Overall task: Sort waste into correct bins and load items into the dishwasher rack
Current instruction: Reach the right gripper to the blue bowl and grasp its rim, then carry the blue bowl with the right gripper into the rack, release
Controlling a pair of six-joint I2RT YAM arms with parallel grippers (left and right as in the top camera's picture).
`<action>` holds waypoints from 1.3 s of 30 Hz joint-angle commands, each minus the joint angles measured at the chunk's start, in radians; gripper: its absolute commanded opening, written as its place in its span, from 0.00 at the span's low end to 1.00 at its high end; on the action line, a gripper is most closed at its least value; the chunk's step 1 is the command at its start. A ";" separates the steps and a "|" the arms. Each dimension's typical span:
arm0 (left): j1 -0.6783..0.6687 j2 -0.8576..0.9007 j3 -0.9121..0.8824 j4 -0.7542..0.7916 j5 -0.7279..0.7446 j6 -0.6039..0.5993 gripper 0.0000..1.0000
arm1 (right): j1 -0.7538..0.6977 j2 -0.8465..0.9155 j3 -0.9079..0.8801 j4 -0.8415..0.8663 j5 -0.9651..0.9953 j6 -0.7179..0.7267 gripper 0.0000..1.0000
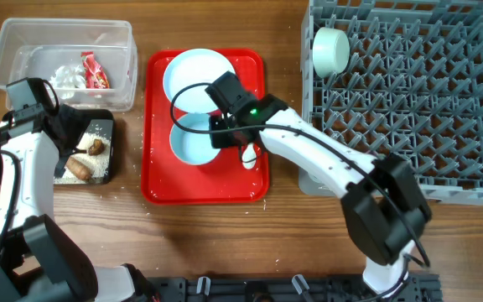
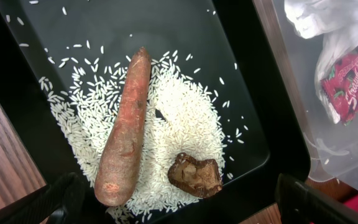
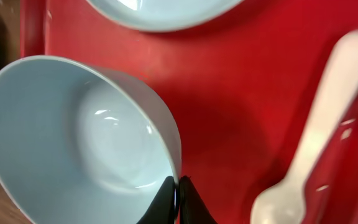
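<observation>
My right gripper point(image 3: 179, 200) is shut on the rim of a pale blue bowl point(image 3: 73, 137), which is tilted on the red serving tray point(image 3: 241, 93). In the overhead view the right gripper point(image 1: 223, 127) is at the bowl point(image 1: 189, 143), with the pale blue plate point(image 1: 193, 71) behind it and the white spoon point(image 1: 248, 157) beside it. My left gripper point(image 2: 188, 202) is open and empty above the black tray point(image 2: 253, 93), which holds rice crumbs point(image 2: 185, 118), the carrot piece point(image 2: 126, 130) and the brown lump point(image 2: 196, 176). The yellow cup is out of view.
The clear tub point(image 1: 23, 42) at the far left holds white tissue point(image 1: 65, 75) and the red wrapper point(image 1: 96, 71). The grey dishwasher rack point(image 1: 426, 101) fills the right side, with a pale bowl point(image 1: 330, 50) on its side in its far-left corner.
</observation>
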 commanded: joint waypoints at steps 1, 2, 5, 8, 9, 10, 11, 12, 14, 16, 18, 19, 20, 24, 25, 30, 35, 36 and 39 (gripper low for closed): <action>0.003 -0.009 0.011 0.000 -0.003 -0.002 1.00 | 0.006 0.063 0.015 -0.017 -0.125 0.060 0.04; 0.003 -0.009 0.011 0.000 -0.003 -0.002 1.00 | 0.006 0.065 0.015 -0.019 -0.132 0.060 0.06; 0.003 -0.009 0.011 0.000 -0.003 -0.002 1.00 | 0.006 0.066 0.015 -0.024 -0.138 0.060 0.17; 0.003 -0.009 0.011 0.000 -0.003 -0.002 1.00 | 0.006 0.066 0.015 -0.038 -0.138 0.092 0.33; 0.003 -0.009 0.011 0.000 -0.003 -0.002 1.00 | 0.006 0.075 0.015 -0.045 -0.139 0.113 0.37; 0.003 -0.009 0.011 0.000 -0.003 -0.002 1.00 | 0.008 0.084 0.015 -0.045 -0.147 0.112 0.39; 0.003 -0.009 0.011 0.000 -0.003 -0.002 1.00 | 0.009 0.101 0.016 -0.043 -0.166 0.113 0.40; 0.003 -0.009 0.011 0.000 -0.003 -0.002 1.00 | 0.008 0.114 0.016 -0.040 -0.192 0.113 0.40; 0.003 -0.009 0.011 0.000 -0.003 -0.002 1.00 | 0.003 0.117 0.016 -0.039 -0.198 0.112 0.33; 0.003 -0.009 0.011 0.000 -0.003 -0.002 1.00 | 0.001 0.117 0.019 -0.032 -0.198 0.112 0.12; 0.003 -0.009 0.011 0.000 -0.003 -0.002 1.00 | 0.000 0.117 0.020 -0.027 -0.198 0.113 0.04; 0.003 -0.009 0.011 0.000 -0.003 -0.002 1.00 | 0.000 0.117 0.021 -0.026 -0.197 0.117 0.04; 0.003 -0.009 0.011 0.000 -0.003 -0.002 1.00 | -0.003 0.114 0.026 -0.029 -0.198 0.119 0.04; 0.003 -0.009 0.011 0.000 -0.003 -0.002 1.00 | -0.048 0.037 0.053 -0.101 -0.138 0.078 0.04; 0.003 -0.009 0.011 0.000 -0.003 -0.002 1.00 | -0.074 -0.011 0.061 -0.160 -0.076 0.078 0.04; 0.003 -0.009 0.011 0.000 -0.003 -0.002 1.00 | -0.232 -0.336 0.067 -0.357 0.339 0.060 0.04; 0.003 -0.009 0.011 0.000 -0.003 -0.002 1.00 | -0.299 -0.634 0.067 -0.479 0.898 0.172 0.04; 0.003 -0.009 0.011 0.000 -0.003 -0.002 1.00 | -0.299 -0.666 0.067 -0.502 0.982 0.198 0.04; 0.003 -0.009 0.011 0.000 -0.003 -0.002 1.00 | -0.299 -0.706 0.064 -0.544 1.192 0.212 0.04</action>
